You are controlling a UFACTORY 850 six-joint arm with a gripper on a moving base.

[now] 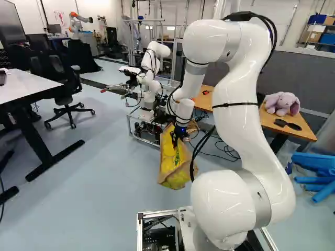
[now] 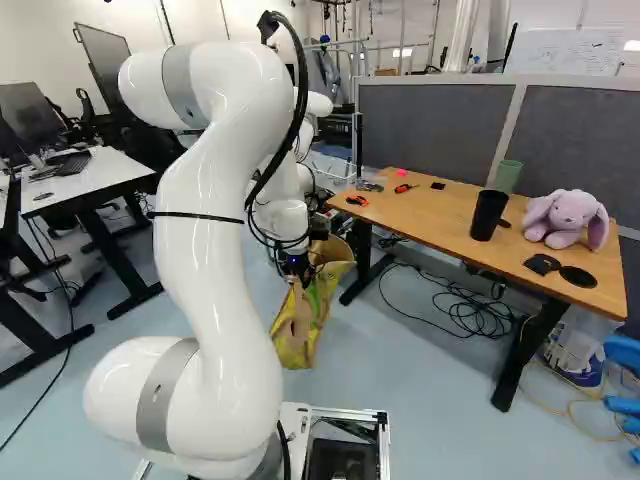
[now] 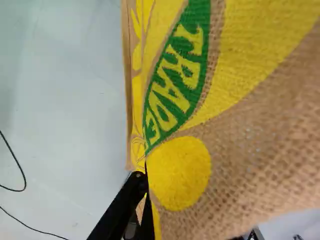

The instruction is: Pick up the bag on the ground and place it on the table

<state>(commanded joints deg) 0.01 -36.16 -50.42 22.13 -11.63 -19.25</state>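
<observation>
Yellow and brown woven bag (image 1: 174, 166) hangs, apparently pinched between the black fingers (image 1: 176, 143).

In the wrist view, the burlap bag (image 3: 175, 172) is cut off, its nearest weave blurred, and it hides part of the gripper (image 1: 176, 144). The arm (image 1: 238, 120) covers part of the wooden table (image 1: 296, 131) at the right of the left base view. Blue tubes (image 2: 622, 353) are cropped at the right base view's right edge.
</observation>
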